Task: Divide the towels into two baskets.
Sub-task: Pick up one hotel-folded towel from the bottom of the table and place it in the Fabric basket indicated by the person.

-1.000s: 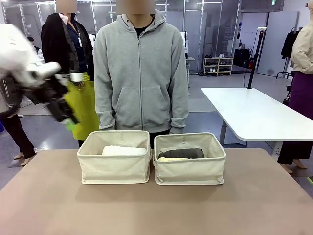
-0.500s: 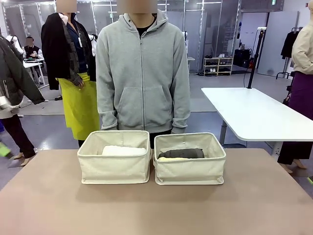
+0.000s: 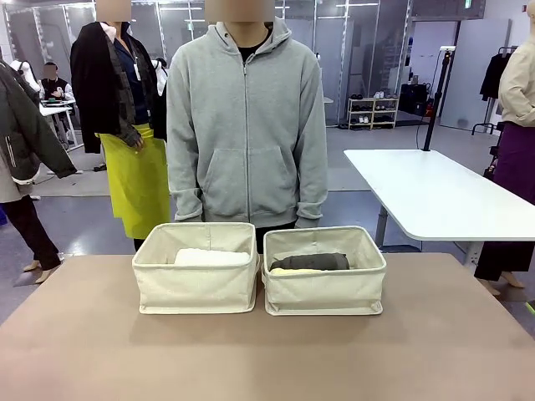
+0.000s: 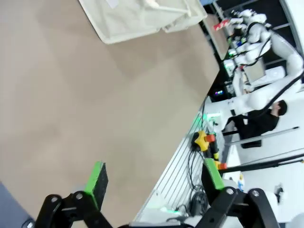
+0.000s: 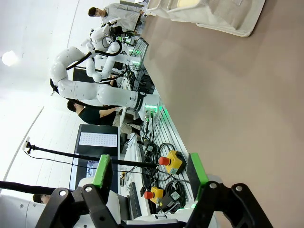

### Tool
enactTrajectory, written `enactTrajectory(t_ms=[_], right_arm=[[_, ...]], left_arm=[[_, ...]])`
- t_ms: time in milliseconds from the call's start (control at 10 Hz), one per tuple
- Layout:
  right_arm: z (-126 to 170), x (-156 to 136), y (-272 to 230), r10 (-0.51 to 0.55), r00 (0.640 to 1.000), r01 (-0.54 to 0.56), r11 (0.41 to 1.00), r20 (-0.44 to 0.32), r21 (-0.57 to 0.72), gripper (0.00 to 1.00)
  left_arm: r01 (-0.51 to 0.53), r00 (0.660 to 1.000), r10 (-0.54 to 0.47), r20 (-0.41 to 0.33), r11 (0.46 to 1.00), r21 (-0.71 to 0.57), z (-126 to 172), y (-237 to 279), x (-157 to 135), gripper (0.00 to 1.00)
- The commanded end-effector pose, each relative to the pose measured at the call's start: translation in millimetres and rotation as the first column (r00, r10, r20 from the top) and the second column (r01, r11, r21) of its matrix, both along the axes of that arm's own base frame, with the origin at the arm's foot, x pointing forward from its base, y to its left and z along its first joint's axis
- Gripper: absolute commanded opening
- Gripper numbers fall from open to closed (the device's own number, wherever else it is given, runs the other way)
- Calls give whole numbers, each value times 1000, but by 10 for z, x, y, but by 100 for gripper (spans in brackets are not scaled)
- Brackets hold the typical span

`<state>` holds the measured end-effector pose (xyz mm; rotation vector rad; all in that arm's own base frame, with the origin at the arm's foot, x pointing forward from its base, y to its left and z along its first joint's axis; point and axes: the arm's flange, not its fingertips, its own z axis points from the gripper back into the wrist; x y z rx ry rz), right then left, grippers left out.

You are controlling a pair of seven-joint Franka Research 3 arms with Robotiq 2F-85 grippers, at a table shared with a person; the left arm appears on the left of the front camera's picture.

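Both my grippers hang empty, left gripper (image 4: 154,183) wide open, right gripper (image 5: 149,173) parted; a white towel (image 3: 211,257) sits in the left basket (image 3: 196,288), the dark grey towel (image 3: 309,261) over a pale one in the right basket (image 3: 324,292); soft, light rolls, I'd pinch mid-roll

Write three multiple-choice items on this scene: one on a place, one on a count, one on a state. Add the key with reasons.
1. Where does the dark grey towel lie?
A. in the right basket
B. on the table
C. in the person's hands

2. How many baskets stand on the table?
A. one
B. two
C. three

3. How is the left tool?
A. shut on a towel
B. open, holding nothing
C. shut, holding nothing

Key: A, it lies on a pale yellow towel there; B, the left basket stands beside the right one; B, its green pads stand wide apart over bare table.
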<state>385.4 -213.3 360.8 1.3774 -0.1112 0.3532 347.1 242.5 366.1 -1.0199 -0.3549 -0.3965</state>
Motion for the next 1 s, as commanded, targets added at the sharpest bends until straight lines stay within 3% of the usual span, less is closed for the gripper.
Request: enactTrajectory(t_ms=[0,100,900], right_arm=[[3,-23,34,0,1000,0,1000,16,-5,80],[3,-23,34,0,1000,0,1000,16,-5,80],[3,-23,34,0,1000,0,1000,16,-5,80]], left_arm=[[28,999,-27,37,999,-23,-32,-9,250,100],[0,1000,0,0,1000,0,0,0,0,100],[0,1000,0,0,1000,0,0,0,0,100]])
